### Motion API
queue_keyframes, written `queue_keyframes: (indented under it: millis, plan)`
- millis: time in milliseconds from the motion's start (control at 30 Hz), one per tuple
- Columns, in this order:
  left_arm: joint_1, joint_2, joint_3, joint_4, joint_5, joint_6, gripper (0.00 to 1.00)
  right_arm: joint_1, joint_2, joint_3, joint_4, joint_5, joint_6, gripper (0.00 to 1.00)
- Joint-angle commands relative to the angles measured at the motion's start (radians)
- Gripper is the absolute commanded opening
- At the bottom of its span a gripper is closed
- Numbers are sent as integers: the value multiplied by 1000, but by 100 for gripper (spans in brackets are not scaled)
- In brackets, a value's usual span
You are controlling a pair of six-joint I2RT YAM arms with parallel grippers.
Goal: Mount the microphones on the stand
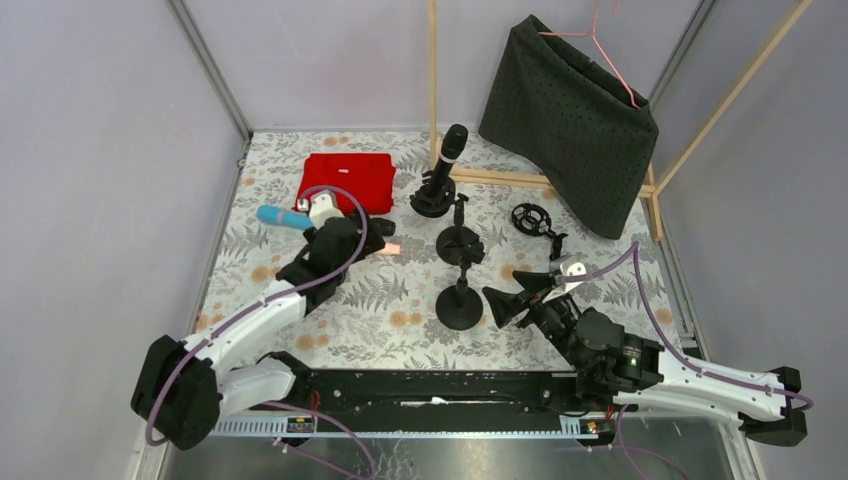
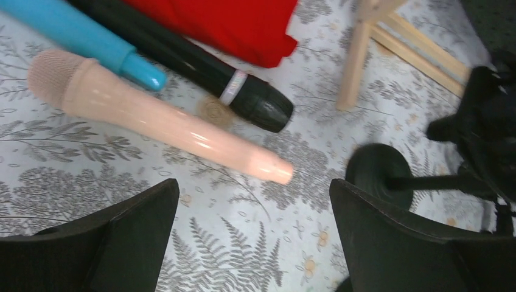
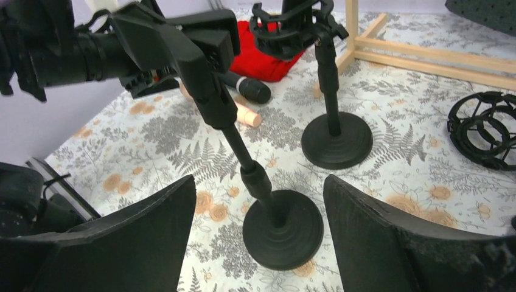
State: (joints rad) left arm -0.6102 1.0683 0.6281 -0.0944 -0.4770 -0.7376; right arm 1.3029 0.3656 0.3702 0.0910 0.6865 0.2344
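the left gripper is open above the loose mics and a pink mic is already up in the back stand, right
No. What sits in the back stand is a black mic, as the top external view shows; the peach-pink mic lies on the table below the open left gripper.

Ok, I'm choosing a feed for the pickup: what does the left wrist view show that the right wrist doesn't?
Only left wrist: the light blue microphone and the rounded head of the peach microphone. Only right wrist: the loose shock mount and the nearest stand, whole from base to holder. Both: the peach microphone's tail, the black microphone beside it, the red cloth and the wooden frame.
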Motion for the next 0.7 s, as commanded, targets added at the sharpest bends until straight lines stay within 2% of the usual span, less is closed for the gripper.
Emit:
queue_keyframes:
  millis: [0,167,267,500,667]
  plan:
    - [149,38,48,29,181,-16,99,8,-12,40,-99,7,47,83]
    - [261,94,68,2,244,-77,99,8,-10,56,-147,52,82,83]
    - [290,143,103,-67,221,-126,99,7,-7,60,-164,72,108,83]
    - [302,171,106,-136,165,-325,99,7,-4,70,-212,131,176,83]
    - [303,215,184,-290,60,-520,96,8,16,73,-224,148,214,82]
